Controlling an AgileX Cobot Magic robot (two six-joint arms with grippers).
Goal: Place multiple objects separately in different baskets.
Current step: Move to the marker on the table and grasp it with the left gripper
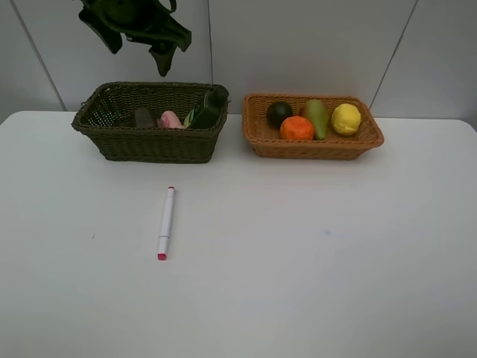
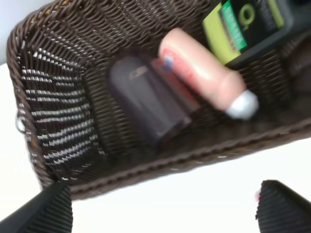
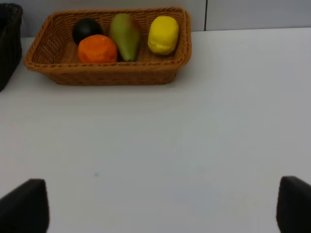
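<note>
A white-pink marker [image 1: 165, 223] lies alone on the table in front of the dark basket [image 1: 149, 145]. In that basket lie a dark-looking cup [image 2: 146, 102], a pink bottle [image 2: 204, 73] and a dark green bottle [image 2: 248, 24]. The orange-tan basket [image 1: 313, 145] holds an orange [image 1: 297, 128], a pear [image 1: 317, 118], a lemon [image 1: 346, 118] and a dark green round fruit [image 1: 279, 112]. My left gripper [image 1: 141, 37] hangs high above the dark basket, open and empty [image 2: 165, 208]. My right gripper [image 3: 158, 208], also open and empty, faces the orange-tan basket [image 3: 112, 73] from well back over the table; the exterior view does not show it.
The two baskets stand side by side at the back of the white table [image 1: 298, 261], close to the wall. A corner of the dark basket [image 3: 9, 39] shows at the edge of the right wrist view.
</note>
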